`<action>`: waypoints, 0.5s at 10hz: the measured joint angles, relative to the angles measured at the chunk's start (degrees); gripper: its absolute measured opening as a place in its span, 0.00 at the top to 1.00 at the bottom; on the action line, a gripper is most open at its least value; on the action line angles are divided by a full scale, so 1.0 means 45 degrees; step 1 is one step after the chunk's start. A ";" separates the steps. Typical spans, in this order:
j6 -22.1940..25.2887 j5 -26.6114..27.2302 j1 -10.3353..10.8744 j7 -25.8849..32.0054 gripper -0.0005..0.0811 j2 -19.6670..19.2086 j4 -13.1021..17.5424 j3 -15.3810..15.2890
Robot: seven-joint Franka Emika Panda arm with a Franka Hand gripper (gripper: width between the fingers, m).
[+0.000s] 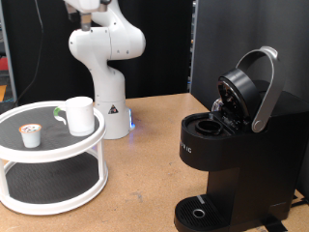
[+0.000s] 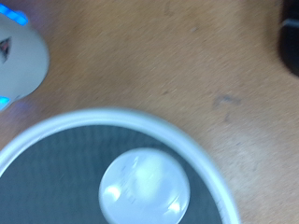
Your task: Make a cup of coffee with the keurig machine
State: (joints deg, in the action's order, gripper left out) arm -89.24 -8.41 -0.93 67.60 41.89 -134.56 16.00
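The gripper shows at the top edge of the exterior view; the arm's white base and lower links (image 1: 104, 48) are also visible in the exterior view, and the fingers are open.

The cup (image 1: 79, 115) stands upright on the top tier of a white two-tier round stand (image 1: 58, 145), near that tier's rim on the exterior view's right. A small white coffee pod (image 1: 32, 135) sits on the same tier, apart from the cup.

The keurig machine (image 1: 227, 155) stands on the wooden table (image 1: 145, 169) at the exterior view's right, lid (image 1: 246, 87) raised, pod chamber (image 1: 205, 124) exposed. A broad strip of table separates stand and machine.

The wrist view shows the cup's rim (image 2: 145, 187) from above, inside the stand's rim (image 2: 56, 126).
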 joint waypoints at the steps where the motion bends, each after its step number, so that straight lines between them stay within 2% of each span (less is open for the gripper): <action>1: 0.0258 -0.0097 -0.0009 0.0379 0.01 -0.0274 0.0266 0.0190; 3: 0.0001 -0.0300 -0.0009 0.0452 0.01 -0.0244 0.0125 0.0173; 5: -0.0104 -0.1624 -0.0016 0.0690 0.01 -0.0290 -0.0120 0.0163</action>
State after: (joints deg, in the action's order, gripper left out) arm -89.71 -15.72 -1.00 70.70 40.59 -135.10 16.73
